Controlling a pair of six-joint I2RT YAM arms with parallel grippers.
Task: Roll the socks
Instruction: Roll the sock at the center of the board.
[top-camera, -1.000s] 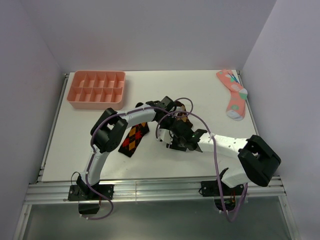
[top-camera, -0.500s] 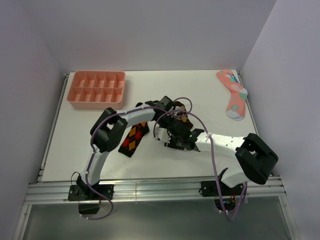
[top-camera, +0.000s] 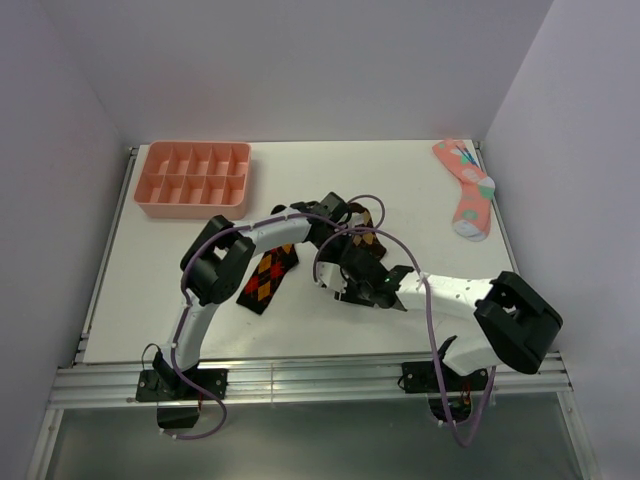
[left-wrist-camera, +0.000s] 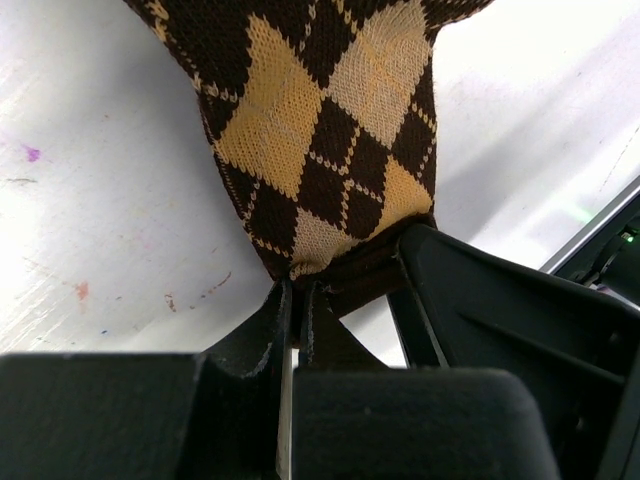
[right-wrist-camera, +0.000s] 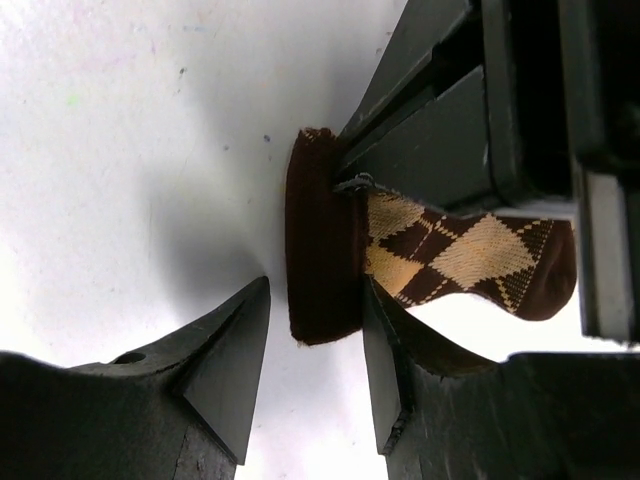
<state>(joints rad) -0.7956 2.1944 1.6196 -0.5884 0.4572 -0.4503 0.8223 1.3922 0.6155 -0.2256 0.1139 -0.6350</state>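
A dark brown sock with tan diamonds (left-wrist-camera: 320, 130) lies mid-table, mostly hidden under both wrists in the top view. My left gripper (left-wrist-camera: 295, 290) is shut on the edge of its dark cuff. In the right wrist view that cuff (right-wrist-camera: 320, 250) stands folded between the jaws of my right gripper (right-wrist-camera: 315, 335), which is open. One right finger (right-wrist-camera: 385, 350) touches the cuff and the other stands apart from it. The second sock, with red and orange diamonds (top-camera: 268, 278), lies flat to the left, beside the left forearm.
A pink divided tray (top-camera: 195, 178) sits at the back left. At the back right, near the wall, lies a pink sock with teal and white marks (top-camera: 468, 195). The two arms cross closely at mid-table, cables looping over them.
The right arm has shifted slightly at wrist and elbow, staying at the cuff. The left gripper keeps its hold and has not moved.
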